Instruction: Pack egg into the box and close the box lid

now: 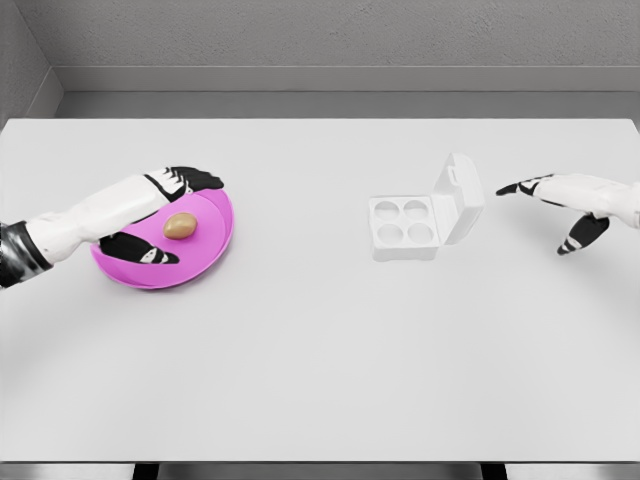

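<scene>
Currently the egg (180, 226) is lying on the pink plate (215, 250), between the spread fingers of the left hand (160, 215), ungrasped. Probably light, smooth and fragile; grip its sides gently. Right hand (570, 200) is hovering open near the box (420, 215).

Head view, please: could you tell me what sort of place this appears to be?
Probably a simulated tabletop test bench, not a real kitchen: a plain white table against bare grey walls, holding only a pink plate with an egg and an open white egg box.
</scene>
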Controlling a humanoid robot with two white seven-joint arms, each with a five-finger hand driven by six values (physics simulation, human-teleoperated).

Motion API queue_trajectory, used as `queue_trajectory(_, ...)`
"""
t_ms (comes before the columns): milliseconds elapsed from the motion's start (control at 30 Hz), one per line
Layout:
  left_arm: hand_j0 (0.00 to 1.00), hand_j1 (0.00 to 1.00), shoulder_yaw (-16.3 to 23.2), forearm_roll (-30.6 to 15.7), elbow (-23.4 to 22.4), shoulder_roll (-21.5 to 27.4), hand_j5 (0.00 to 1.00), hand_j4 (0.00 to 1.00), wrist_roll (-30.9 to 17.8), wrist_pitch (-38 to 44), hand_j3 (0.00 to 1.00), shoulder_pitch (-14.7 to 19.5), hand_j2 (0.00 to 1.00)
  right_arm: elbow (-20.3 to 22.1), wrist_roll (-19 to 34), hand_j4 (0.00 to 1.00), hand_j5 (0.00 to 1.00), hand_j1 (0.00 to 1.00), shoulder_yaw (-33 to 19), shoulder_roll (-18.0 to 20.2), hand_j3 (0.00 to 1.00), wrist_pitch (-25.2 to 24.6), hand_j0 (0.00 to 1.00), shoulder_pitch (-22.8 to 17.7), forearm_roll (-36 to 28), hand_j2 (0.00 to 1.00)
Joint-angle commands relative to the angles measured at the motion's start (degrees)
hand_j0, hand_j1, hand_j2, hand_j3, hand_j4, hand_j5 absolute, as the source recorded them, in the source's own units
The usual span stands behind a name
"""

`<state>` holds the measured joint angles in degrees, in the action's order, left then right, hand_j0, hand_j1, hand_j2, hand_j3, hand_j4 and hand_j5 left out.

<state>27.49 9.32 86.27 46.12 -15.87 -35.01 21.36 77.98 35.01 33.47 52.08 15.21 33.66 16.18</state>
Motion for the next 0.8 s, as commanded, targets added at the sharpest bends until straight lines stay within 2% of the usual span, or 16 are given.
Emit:
queue_trajectory(0, 1.0, 1.0, 0.3, 4.1, -2.2, -2.3, 1.0, 1.0, 0.0, 0.3, 1.0, 0.0, 1.0, -0.5, 0.0, 1.0, 1.0, 1.0, 0.7, 0.2, 1.0, 0.4, 1.0, 0.1, -0.2, 1.0)
queue_trajectory(67, 1.0, 1.0, 0.3, 3.2, -2.4, -2.6, 1.0, 1.0, 0.0, 0.5, 1.0, 0.2, 1.0, -0.5, 0.0, 1.0, 1.0, 1.0, 0.8, 0.2, 1.0, 1.1, 1.0, 0.9, -0.2, 1.0)
queue_trajectory(167, 1.0, 1.0, 0.3, 1.6, -4.0, -2.7, 1.0, 1.0, 0.0, 2.8, 1.0, 0.3, 1.0, -2.9, 0.0, 1.0, 1.0, 1.0, 0.8, 0.8, 1.0, 8.2, 1.0, 1.7, -0.2, 1.0)
queue_trajectory(233, 1.0, 1.0, 0.4, 1.7, -6.1, -2.7, 1.0, 1.0, -1.1, 2.6, 1.0, 1.8, 1.0, -3.6, 0.0, 1.0, 1.0, 1.0, 0.8, 0.8, 1.0, 8.3, 1.0, 2.9, -0.2, 1.0)
queue_trajectory(367, 1.0, 1.0, 0.4, 1.8, -8.9, -4.6, 1.0, 1.0, -2.2, 2.8, 1.0, 2.3, 1.0, -3.4, 0.0, 1.0, 1.0, 1.0, 0.9, 0.8, 1.0, 8.3, 1.0, 2.9, -0.1, 1.0)
queue_trajectory(500, 1.0, 1.0, 1.6, 1.2, -9.0, -4.7, 1.0, 1.0, -2.2, 3.0, 1.0, 3.0, 1.0, -3.0, 0.0, 1.0, 1.0, 1.0, 1.6, 1.2, 1.0, 8.3, 1.0, 2.8, -0.1, 1.0)
queue_trajectory(567, 1.0, 1.0, 2.6, -1.1, -9.0, -4.7, 1.0, 1.0, -2.2, 8.2, 1.0, 3.0, 1.0, -2.9, 0.0, 1.0, 1.0, 1.0, 2.3, 1.2, 1.0, 8.3, 1.0, 2.9, -0.1, 1.0)
queue_trajectory(633, 1.0, 1.0, 2.7, -1.2, -9.0, -4.7, 1.0, 1.0, -2.3, 10.3, 1.0, 3.0, 1.0, -2.9, 0.0, 1.0, 1.0, 1.0, 2.4, 1.2, 1.0, 8.3, 1.0, 2.9, -0.1, 1.0)
queue_trajectory(767, 1.0, 1.0, 2.7, -1.0, -9.0, -4.7, 1.0, 1.0, -5.7, 12.2, 1.0, 3.0, 1.0, -2.9, 0.0, 1.0, 1.0, 1.0, 2.5, 0.7, 1.0, 8.3, 1.0, 2.9, -0.1, 1.0)
